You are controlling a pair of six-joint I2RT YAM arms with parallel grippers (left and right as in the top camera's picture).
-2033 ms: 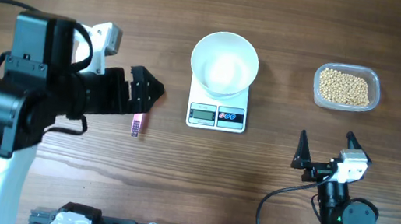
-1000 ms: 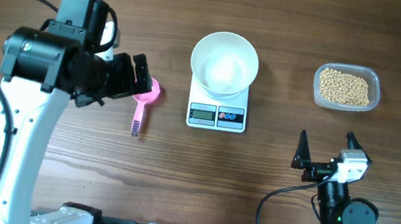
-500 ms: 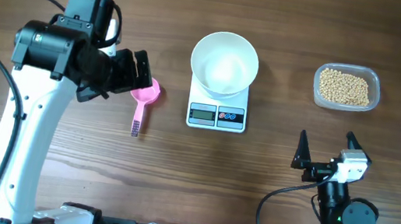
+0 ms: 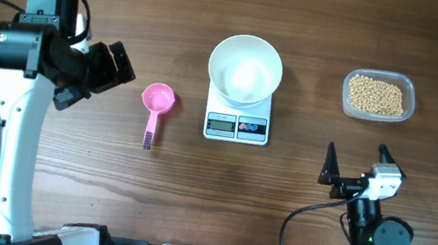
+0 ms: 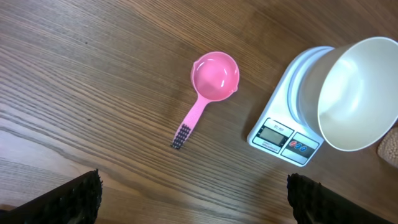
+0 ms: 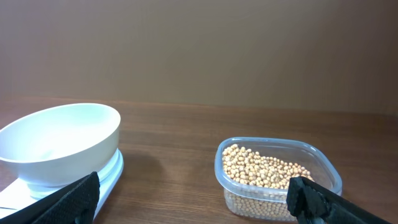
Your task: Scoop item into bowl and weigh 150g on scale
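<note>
Left hand [image 4: 115,67] spread, over worktop's left edge, near small pink plastic scoop [image 4: 157,99]. Right hand [image 4: 358,161] spread at near edge. Round white bowl [image 4: 245,69] sits on flat white square scale [image 4: 236,126].

The bench [image 4: 193,188] is brown wood with a clear streaked grain and a dull, low sheen. The bowl [image 4: 245,70] is plain white, smooth and glossy. The scale [image 4: 236,127] is smooth white plastic with a grey display. The scoop [image 4: 157,99] is shiny pink plastic, its handle end ribbed and dark. The tub [image 4: 411,98] is clear thin plastic. The beans [image 4: 376,96] are beige, smooth and matt. The left fingers [image 5: 74,196] and right fingers [image 6: 68,199] look black, matt and grainy.
</note>
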